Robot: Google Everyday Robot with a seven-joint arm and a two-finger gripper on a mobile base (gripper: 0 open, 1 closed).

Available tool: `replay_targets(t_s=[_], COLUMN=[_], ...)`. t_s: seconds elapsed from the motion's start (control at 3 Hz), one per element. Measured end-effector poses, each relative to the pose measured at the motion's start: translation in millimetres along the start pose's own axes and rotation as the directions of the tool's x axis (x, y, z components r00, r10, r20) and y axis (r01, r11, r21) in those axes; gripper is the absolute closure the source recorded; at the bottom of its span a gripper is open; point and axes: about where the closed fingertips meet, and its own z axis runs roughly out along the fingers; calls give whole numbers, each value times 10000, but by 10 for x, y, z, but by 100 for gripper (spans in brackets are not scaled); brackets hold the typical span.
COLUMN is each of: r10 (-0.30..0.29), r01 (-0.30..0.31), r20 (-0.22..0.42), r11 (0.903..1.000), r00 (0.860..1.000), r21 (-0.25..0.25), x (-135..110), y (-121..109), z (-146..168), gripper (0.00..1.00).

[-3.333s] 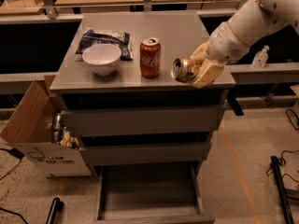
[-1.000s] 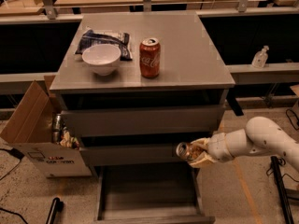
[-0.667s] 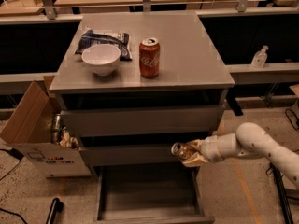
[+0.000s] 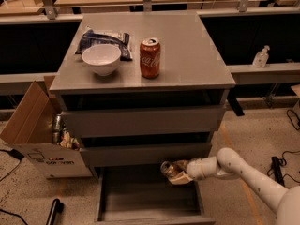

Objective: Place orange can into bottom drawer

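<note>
The orange can (image 4: 168, 168) has been carried down from the cabinet top (image 4: 187, 55) and is now pinched sideways in the gripper (image 4: 176, 173), which has been lowered over the open bottom drawer (image 4: 140, 198) just beneath it; only the release is judged to be left

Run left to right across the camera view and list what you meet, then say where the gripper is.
cardboard box → white bowl → red Coca-Cola can → orange can → small bottle. The gripper holds the orange can just above the open bottom drawer, at its right side.
</note>
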Motion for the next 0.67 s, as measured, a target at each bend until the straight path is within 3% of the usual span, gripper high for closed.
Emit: replay_targets(t_s=[0.33,0.67], r10=[303,482], r01=[-280,-407], r20=[384,600], r11=[9978,9919], r00=[9988,9970], r21=[-609,-1204], x=[495,808], y=[95,185], z=[360,636], gripper=[100,97])
